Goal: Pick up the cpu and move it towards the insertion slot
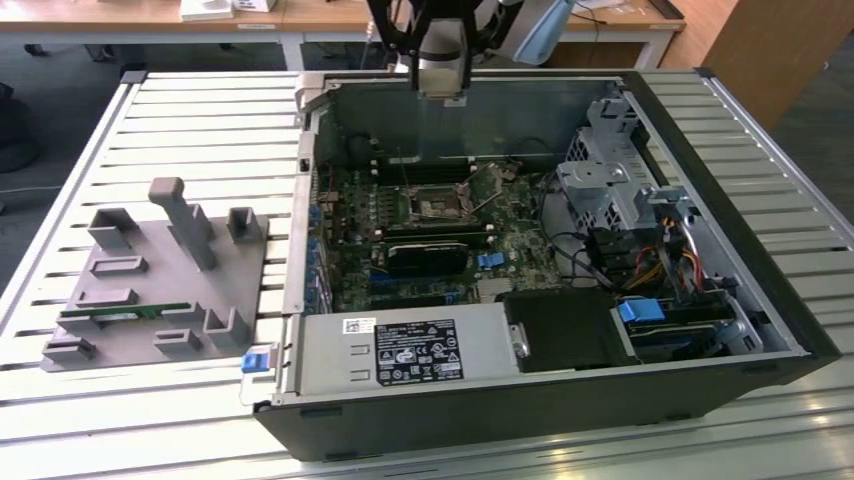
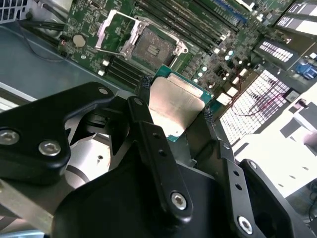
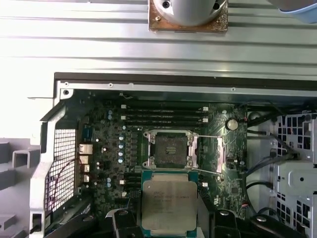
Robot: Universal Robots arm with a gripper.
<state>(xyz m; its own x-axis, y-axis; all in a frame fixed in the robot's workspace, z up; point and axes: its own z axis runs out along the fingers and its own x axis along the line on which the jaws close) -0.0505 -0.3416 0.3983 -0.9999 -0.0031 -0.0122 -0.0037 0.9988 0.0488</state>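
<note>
Gripper [image 2: 174, 106] closed on the cpu [image 2: 174, 105], fingers [image 2: 143, 116] pinching two opposite edges, seen centre of frame in the second wrist view. Same chip at lower centre of the first wrist view [image 3: 168, 204], held clear above the board. Insertion slot [image 3: 171, 148] just above it in that frame, frame open, lever swung aside; slot at upper centre-left in the second wrist view [image 2: 148, 43]. In exterior view, arm at top centre over open computer case [image 1: 747, 210] on slatted counter [image 1: 200, 120]. Judged light, stiff, smooth-topped, fragile underside; edge grip only
</note>
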